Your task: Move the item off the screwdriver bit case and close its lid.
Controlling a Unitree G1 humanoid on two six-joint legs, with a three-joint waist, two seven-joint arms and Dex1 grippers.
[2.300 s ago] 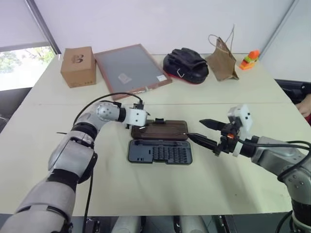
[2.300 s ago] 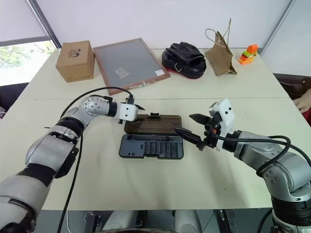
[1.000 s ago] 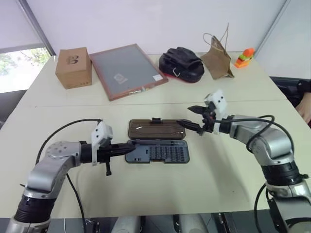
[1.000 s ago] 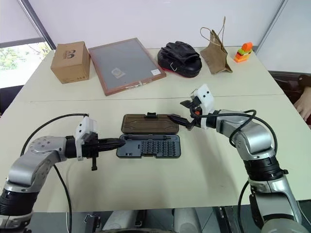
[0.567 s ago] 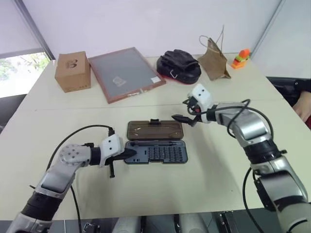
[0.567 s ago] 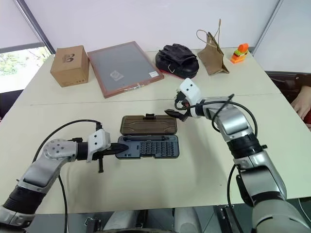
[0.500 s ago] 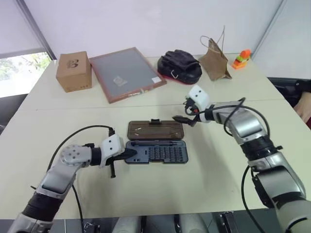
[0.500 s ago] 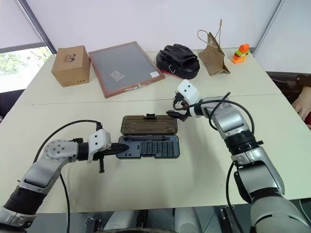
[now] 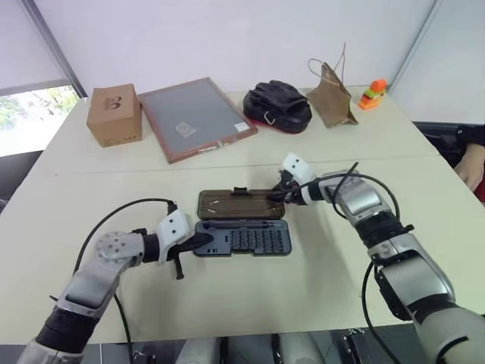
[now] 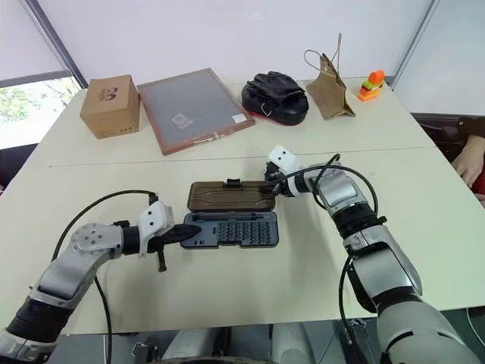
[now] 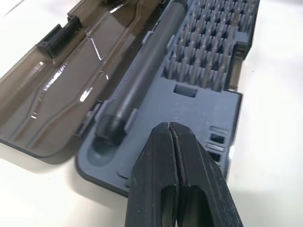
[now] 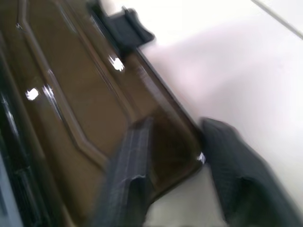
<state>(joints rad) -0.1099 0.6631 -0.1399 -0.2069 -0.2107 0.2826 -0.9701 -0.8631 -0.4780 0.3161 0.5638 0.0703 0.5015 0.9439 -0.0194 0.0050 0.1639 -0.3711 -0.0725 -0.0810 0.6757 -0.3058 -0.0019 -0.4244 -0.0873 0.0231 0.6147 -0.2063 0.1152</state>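
Note:
The screwdriver bit case (image 9: 250,239) lies open mid-table, a dark grey tray with rows of bits and a driver handle (image 11: 142,75). Its smoky-brown lid (image 9: 239,203) lies flat on the table behind the tray, with the latch tab (image 12: 125,28) on the far edge. My left gripper (image 9: 203,240) is shut and empty, its tip over the tray's left end (image 11: 169,130). At the lid's right end, my right gripper (image 9: 277,196) is open. One of its fingers (image 12: 130,179) is over the lid and the other is beside the lid's corner. The item is out of view.
Along the far side of the table stand a cardboard box (image 9: 114,114), a red-framed grey board (image 9: 197,117), a black bag (image 9: 282,106), a brown paper bag (image 9: 332,95) and an orange-green toy (image 9: 370,94). A person's hand (image 9: 471,163) shows at the right edge.
My right gripper has come down and leftward onto the lid's right end. The left gripper is now shut at the tray's left end. The head camera has shifted a little.

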